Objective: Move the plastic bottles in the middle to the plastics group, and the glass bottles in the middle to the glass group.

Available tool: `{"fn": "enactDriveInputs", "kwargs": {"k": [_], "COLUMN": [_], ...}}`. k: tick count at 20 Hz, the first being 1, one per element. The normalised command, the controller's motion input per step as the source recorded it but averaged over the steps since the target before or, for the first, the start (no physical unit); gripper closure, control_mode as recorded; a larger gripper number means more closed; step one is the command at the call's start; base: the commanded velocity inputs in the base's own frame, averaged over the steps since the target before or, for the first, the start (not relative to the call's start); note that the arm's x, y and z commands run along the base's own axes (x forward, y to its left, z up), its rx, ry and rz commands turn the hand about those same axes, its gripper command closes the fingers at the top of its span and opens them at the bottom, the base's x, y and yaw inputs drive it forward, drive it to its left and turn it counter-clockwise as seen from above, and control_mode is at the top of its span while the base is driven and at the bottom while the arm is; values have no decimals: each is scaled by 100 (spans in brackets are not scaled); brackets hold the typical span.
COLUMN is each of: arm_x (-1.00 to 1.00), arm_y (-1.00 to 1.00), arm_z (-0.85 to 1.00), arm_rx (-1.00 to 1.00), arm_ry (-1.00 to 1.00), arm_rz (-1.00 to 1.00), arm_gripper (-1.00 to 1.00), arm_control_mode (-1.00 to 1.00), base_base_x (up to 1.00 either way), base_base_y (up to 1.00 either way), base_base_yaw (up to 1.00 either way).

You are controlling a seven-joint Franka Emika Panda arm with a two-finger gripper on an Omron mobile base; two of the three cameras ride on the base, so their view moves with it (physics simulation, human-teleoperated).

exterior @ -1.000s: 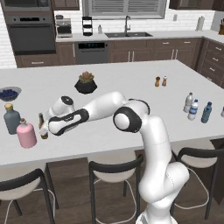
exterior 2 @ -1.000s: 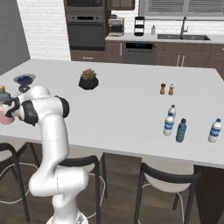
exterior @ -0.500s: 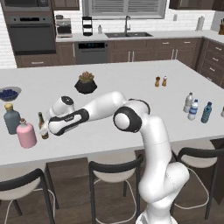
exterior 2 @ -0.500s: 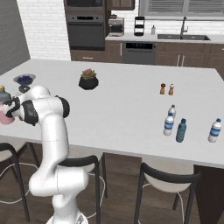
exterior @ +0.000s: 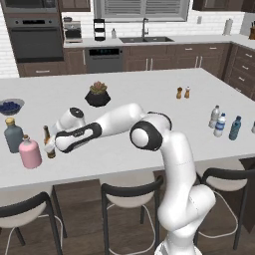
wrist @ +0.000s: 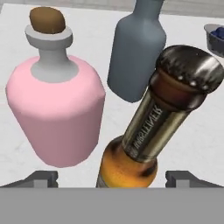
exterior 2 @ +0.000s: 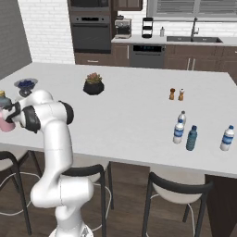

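Tool [wrist: 111,178] at the glass group, fingers spread either side of the amber bottle [wrist: 153,127].
Bottle stands on the tabletop [exterior: 149,99]; pink bottle [wrist: 54,111] at its 9 o'clock, grey-blue bottle [wrist: 135,52] at 12.

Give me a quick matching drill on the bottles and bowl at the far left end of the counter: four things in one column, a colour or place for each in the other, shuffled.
Things:
1. pink bottle
2. grey-blue bottle
3. brown beer bottle
4. bowl of blueberries

Descriptions:
A. between the two fingers in the hand view, metal cap towards the camera
B. short cap, behind the pink one in the left base view
C. furthest back of the four on the counter
D. squat, round-shouldered, brown stopper

Pairs: 1-D, 2-B, 3-A, 4-C
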Motion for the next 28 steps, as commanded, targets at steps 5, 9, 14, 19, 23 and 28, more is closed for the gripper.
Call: {"fn": "enactDriveInputs", "kwargs": {"k": [5, 9, 14, 19, 23, 28], "arm_x": [-15, -25, -34, -45, -38, -30], "arm_y": [-20, -44, -68, -92, -96, -100], "arm_z": [53, 51, 38, 11, 0, 17], "arm_rx": [1, 3, 5, 9, 12, 14], "arm_ry": [0, 0, 0, -1, 0, 0], "arm_rz": [0, -6, -13, -24, -37, -40], "arm_gripper": [-100, -100, -100, -100, -100, -100], "arm_control_mode": [-100, -100, -100, -100, -100, -100], "base_base_x": [0, 0, 0, 0, 0, 0], "base_base_y": [0, 0, 0, 0, 0, 0], "base_base_yaw": [0, 0, 0, 0, 0, 0]}}
